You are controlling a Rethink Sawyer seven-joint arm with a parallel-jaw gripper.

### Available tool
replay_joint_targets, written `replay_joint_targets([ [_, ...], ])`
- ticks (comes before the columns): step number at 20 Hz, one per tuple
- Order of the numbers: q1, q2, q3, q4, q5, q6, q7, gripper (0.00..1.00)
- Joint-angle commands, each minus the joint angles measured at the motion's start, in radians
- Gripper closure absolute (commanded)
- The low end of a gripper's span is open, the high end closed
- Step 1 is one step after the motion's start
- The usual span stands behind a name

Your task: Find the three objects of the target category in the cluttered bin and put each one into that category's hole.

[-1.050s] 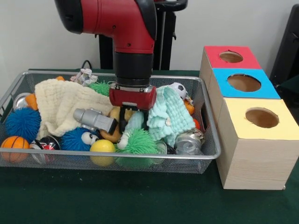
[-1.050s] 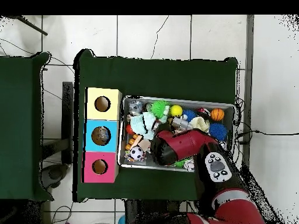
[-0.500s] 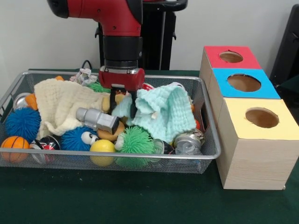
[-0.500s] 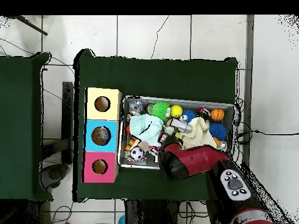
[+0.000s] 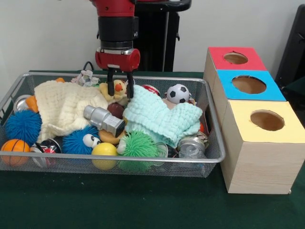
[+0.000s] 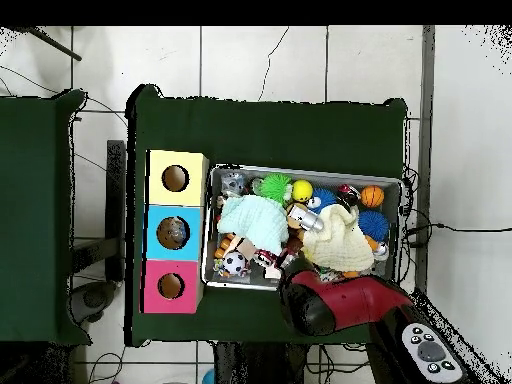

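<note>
Bench (image 5: 57, 205), green cloth: bare strip in front of the wire bin (image 5: 14, 93), which stands right up against the three-hole box (image 5: 257, 157).

Bin crammed wall to wall. Cream cloth (image 5: 62, 107) fills the part left of the end effector; mint cloth (image 5: 159, 117) is heaped just right of it, against a soccer ball (image 5: 178, 93).

End effector (image 5: 119, 88) hangs at the bin's back rim, fingers (image 5: 110, 87) parted wide, straddling the head of a yellow plush duck (image 5: 116, 90). Whether they pinch it or only flank it, I cannot tell. In the overhead view the arm covers the end effector.

In front of the end effector: grey toy (image 5: 102, 120), then green spiky ball (image 5: 139, 145) and yellow ball (image 5: 104, 151) at the front wall. Crushed can (image 5: 192, 144) at the front corner nearest the box.

Open room only above the pile.
</note>
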Motion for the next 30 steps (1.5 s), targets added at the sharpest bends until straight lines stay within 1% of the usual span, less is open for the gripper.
replay_joint_targets([
  [1, -0.028, -0.012, 0.127, 0.085, -0.025, 0.164, -0.141, 0.00],
  [6, -0.033, 0.016, 0.130, 0.062, -0.046, 0.154, -0.139, 0.00],
  [11, -0.043, 0.013, 0.143, 0.061, -0.044, 0.167, -0.146, 0.00],
  [17, -0.060, -0.003, 0.179, 0.050, -0.019, 0.215, -0.164, 0.00],
  [24, -0.094, -0.025, 0.232, 0.040, 0.000, 0.273, -0.192, 0.00],
  [27, -0.117, -0.035, 0.259, 0.023, 0.004, 0.280, -0.194, 0.00],
  [30, -0.156, -0.043, 0.307, -0.006, 0.022, 0.333, -0.238, 0.00],
])
